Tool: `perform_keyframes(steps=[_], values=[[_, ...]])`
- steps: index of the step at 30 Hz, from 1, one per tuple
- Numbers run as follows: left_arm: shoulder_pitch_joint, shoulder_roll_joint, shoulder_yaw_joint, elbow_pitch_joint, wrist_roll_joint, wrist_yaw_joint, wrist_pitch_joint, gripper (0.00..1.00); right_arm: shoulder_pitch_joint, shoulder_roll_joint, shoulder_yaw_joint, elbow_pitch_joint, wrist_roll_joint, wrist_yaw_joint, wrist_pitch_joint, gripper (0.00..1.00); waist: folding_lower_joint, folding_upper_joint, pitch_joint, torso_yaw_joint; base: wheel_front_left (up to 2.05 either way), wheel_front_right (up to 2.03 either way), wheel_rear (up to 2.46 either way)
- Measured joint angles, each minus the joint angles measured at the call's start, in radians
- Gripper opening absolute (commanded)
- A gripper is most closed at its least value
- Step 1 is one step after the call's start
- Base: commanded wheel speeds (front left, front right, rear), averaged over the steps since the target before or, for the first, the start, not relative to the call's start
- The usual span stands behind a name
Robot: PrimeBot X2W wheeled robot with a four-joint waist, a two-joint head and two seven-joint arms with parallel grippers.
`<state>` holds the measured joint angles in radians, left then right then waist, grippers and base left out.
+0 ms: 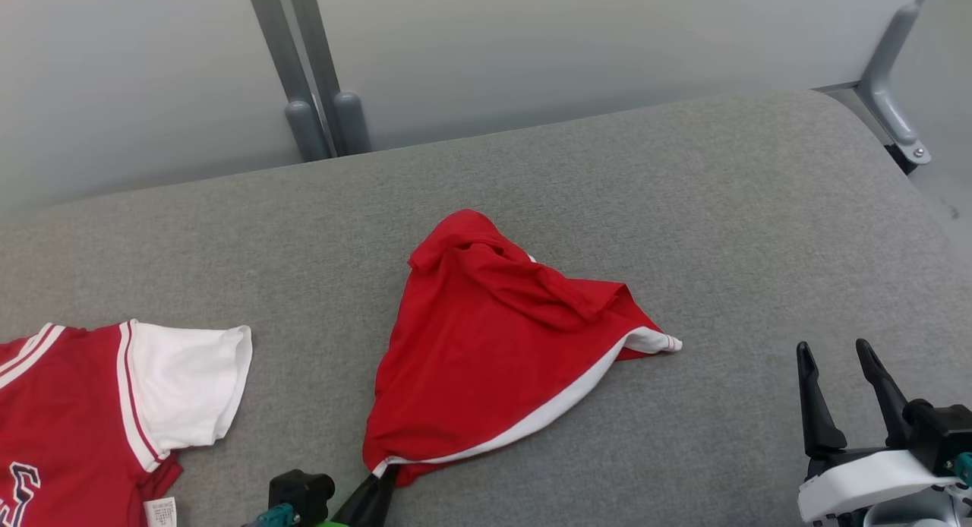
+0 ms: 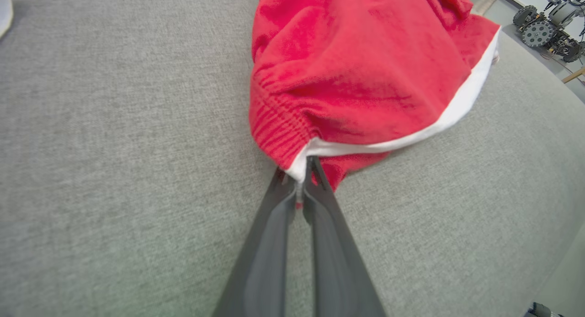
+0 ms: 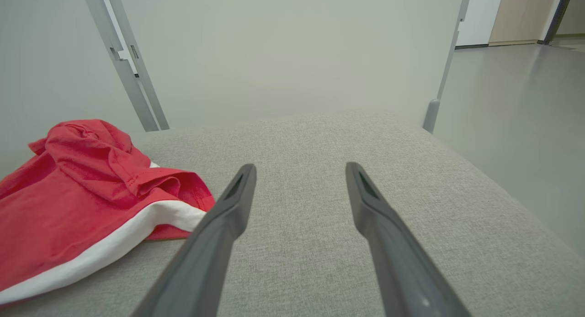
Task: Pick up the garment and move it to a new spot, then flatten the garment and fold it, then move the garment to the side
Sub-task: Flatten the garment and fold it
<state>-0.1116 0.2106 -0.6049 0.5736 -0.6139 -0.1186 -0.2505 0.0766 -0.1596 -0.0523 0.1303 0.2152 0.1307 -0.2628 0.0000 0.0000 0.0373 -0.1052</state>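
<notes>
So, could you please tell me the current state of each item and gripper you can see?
red garment: crumpled, unfolded, lying on the grey table, one near corner pinched.
left gripper: fingers shut on the garment's white-trimmed corner.
right gripper: fingers open, holding nothing, apart from the garment.
red and white jersey: spread flat at the table's left, untouched.

Left hand (image 2: 297, 171) pinched shut; right hand (image 3: 299, 171) fingers spread wide apart

Red-white jersey (image 1: 91, 421): navy lettering cut off, illegible; white hem tag (image 1: 160, 511): print too small
</notes>
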Motion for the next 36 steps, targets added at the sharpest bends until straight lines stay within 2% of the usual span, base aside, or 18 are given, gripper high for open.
perform_keyframes(steps=[1, 2, 3, 8, 14, 17, 20, 23, 26, 32, 36], values=[[0.000, 0.000, -0.004, 0.005, -0.004, 0.000, 0.009, 0.00, 0.000, 0.002, 0.000, 0.001, 0.000, 0.000, 0.000, 1.00, 0.0000, 0.0000, 0.000, 0.007, 0.00, 0.00, 0.00], [0.000, -0.002, -0.007, 0.006, -0.007, -0.001, 0.012, 0.96, 0.000, 0.003, 0.002, 0.003, 0.000, 0.000, 0.000, 1.00, 0.0000, 0.0000, -0.001, 0.014, 0.00, 0.00, 0.00], [0.000, -0.005, -0.009, 0.007, -0.011, -0.002, 0.019, 1.00, 0.000, 0.003, 0.004, 0.003, 0.000, 0.000, 0.000, 1.00, 0.0000, 0.0000, -0.001, 0.018, 0.00, 0.00, 0.00], [0.001, -0.016, -0.003, -0.019, -0.031, 0.000, 0.021, 1.00, -0.001, 0.003, 0.009, 0.003, 0.000, 0.000, 0.000, 1.00, 0.0000, 0.0000, 0.000, 0.039, 0.00, 0.00, 0.00], [0.083, 0.009, 0.084, -0.146, -0.017, 0.063, -0.008, 1.00, -0.004, -0.007, -0.004, -0.009, -0.001, 0.000, 0.000, 1.00, 0.0000, 0.0000, -0.002, 0.046, 0.00, 0.00, 0.00], [0.144, -0.005, 0.177, -0.262, 0.002, 0.083, -0.012, 1.00, 0.012, -0.009, -0.029, -0.020, 0.000, 0.000, 0.000, 1.00, 0.0000, 0.0000, -0.013, 0.056, 0.00, 0.00, 0.00], [0.200, -0.036, 0.278, -0.363, 0.068, 0.093, -0.012, 1.00, 0.027, -0.011, -0.046, -0.030, -0.001, 0.000, 0.000, 1.00, 0.0000, 0.0000, -0.023, 0.071, 0.00, 0.00, 0.00], [0.246, -0.084, 0.380, -0.434, 0.140, 0.083, -0.013, 1.00, 0.027, -0.014, -0.054, -0.036, -0.003, 0.000, 0.000, 1.00, 0.0000, 0.0000, -0.031, 0.085, 0.00, 0.00, 0.00], [0.274, -0.120, 0.443, -0.460, 0.206, 0.057, -0.014, 1.00, 0.028, -0.014, -0.059, -0.037, -0.005, 0.000, 0.000, 1.00, 0.0000, 0.0000, -0.038, 0.094, 0.00, 0.00, 0.00], [0.287, -0.153, 0.508, -0.457, 0.314, 0.011, -0.014, 1.00, 0.043, -0.004, -0.058, -0.009, -0.010, 0.000, 0.000, 1.00, 0.0000, 0.0000, -0.048, 0.110, 0.00, 0.00, 0.00], [0.287, -0.159, 0.532, -0.442, 0.327, -0.004, -0.014, 1.00, 0.043, 0.009, -0.061, 0.009, -0.012, 0.000, 0.000, 1.00, 0.0000, 0.0000, -0.052, 0.115, 0.00, 0.00, 0.00]])
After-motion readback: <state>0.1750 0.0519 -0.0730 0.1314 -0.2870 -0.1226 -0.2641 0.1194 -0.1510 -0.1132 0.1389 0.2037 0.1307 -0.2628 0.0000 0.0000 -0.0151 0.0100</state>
